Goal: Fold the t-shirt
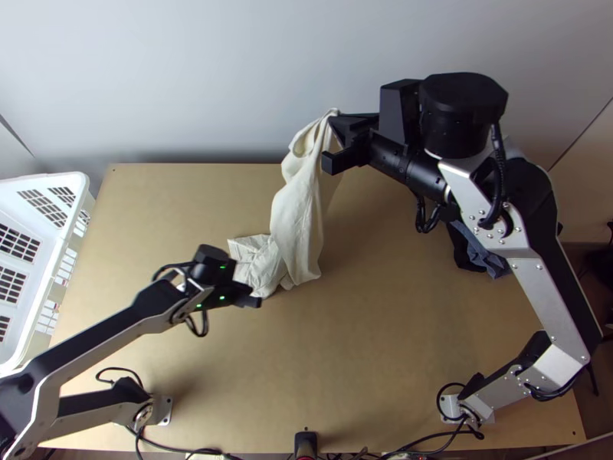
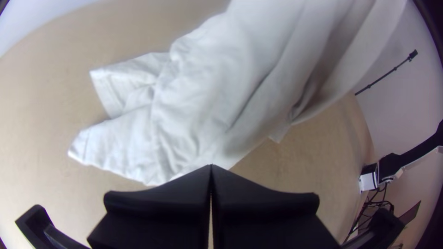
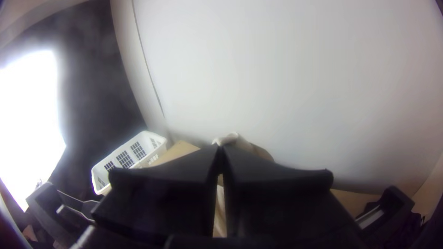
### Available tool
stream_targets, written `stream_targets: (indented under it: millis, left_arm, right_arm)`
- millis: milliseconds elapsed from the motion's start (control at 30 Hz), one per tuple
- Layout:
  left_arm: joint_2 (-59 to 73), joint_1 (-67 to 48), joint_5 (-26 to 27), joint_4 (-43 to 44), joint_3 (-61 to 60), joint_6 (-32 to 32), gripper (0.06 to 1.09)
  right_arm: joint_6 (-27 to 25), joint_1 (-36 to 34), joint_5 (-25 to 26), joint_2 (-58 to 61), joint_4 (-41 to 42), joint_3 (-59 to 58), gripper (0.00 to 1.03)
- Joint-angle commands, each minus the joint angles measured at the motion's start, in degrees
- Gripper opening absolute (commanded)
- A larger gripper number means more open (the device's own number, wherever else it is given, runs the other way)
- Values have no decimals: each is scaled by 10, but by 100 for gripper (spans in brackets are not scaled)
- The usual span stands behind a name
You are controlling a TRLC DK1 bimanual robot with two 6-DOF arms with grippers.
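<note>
Well to the near side of the t-shirt, a small black device stands at the edge of the wooden worktop, with black cables running along beside it. Also nearer than the t-shirt are the mounts of the two arms, the left mount off to its left and the right mount off to its right.

Close by the near left part of the t-shirt is the left hand, its two black fingers together with no cloth between them; whether their tips touch the fabric I cannot tell.

The off-white t-shirt itself lies bunched and creased at its lower end on the worktop, two hemmed ends poking out to the left. From there it rises in a long, loosely gathered drape.

Left of the t-shirt, well apart, is a white plastic basket with slotted sides. To its right, partly behind the right arm, sits a crumpled dark cloth.

At the raised far end of the t-shirt, the right hand is clamped on the fabric. Beyond the t-shirt stands a pale wall.
</note>
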Motion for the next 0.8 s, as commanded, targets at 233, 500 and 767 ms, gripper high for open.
stream_targets:
  millis: [233,500,767]
  left_arm:
    - [126,-147,-114,166,79,16,20]
    - [54,-231,-185,154,92,42,48]
    - [79,-233,-202,200,57,37,91]
  right_arm:
    - [3,-18,7,-23,-12,-19,3]
    - [6,-36,7,-33,-17,-29,3]
    - [8,-40,7,-38,-16,-26,3]
